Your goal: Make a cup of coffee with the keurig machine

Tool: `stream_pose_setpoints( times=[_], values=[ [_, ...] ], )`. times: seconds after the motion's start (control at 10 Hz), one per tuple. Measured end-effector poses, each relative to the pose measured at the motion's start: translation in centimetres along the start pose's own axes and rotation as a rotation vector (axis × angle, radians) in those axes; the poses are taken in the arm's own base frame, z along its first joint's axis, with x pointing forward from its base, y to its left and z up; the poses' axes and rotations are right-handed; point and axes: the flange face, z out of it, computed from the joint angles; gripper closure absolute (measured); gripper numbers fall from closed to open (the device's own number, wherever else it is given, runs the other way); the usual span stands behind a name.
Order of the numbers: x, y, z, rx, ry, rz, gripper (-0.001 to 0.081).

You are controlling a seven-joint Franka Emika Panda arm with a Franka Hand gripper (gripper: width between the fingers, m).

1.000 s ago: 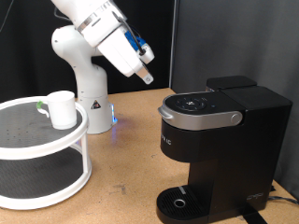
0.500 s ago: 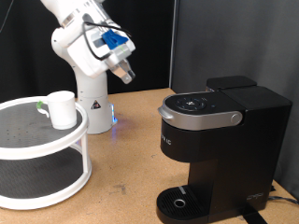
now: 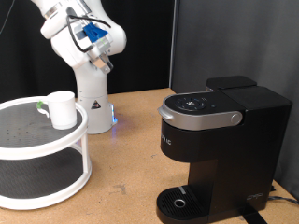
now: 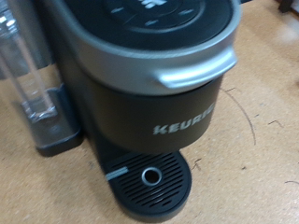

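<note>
The white cup (image 3: 62,108) stands on the top tier of a round white shelf at the exterior view's left. The black keurig machine (image 3: 220,140) sits at the exterior view's right with its lid down and nothing on its round drip tray (image 3: 177,202). My gripper (image 3: 102,64) hangs high up at the exterior view's upper left, in front of the arm's white base, above and to the right of the cup and far from the machine. Nothing shows between its fingers. The wrist view shows the keurig machine (image 4: 149,84) and its drip tray (image 4: 154,185), but no fingers.
The two-tier white shelf (image 3: 37,173) fills the exterior view's lower left. The arm's base (image 3: 92,103), with a blue light, stands behind it. A clear water tank (image 4: 26,75) sits beside the machine. Bare wooden tabletop (image 3: 126,159) lies between shelf and machine.
The arm has swung from near the machine's top towards the exterior view's left and upward, so the gripper now hangs over the arm's base. Cup and machine have not moved.
</note>
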Motion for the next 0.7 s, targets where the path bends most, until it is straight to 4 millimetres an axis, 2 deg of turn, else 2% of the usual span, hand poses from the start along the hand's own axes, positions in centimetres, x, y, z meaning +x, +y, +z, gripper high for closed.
stream_pose_setpoints(
  times=[0.2,0.3,0.5,0.7],
  values=[
    [-1.8,-0.5,-1.1,0.006,0.023,-0.036,0.0806],
    [-1.8,-0.4,-1.0,0.008,0.019,-0.030,0.0806],
    [-3.1,-0.5,-0.9,0.087,-0.078,-0.057,0.0806],
    [-5.8,0.2,-2.1,0.147,-0.209,-0.091,0.0806]
  ],
)
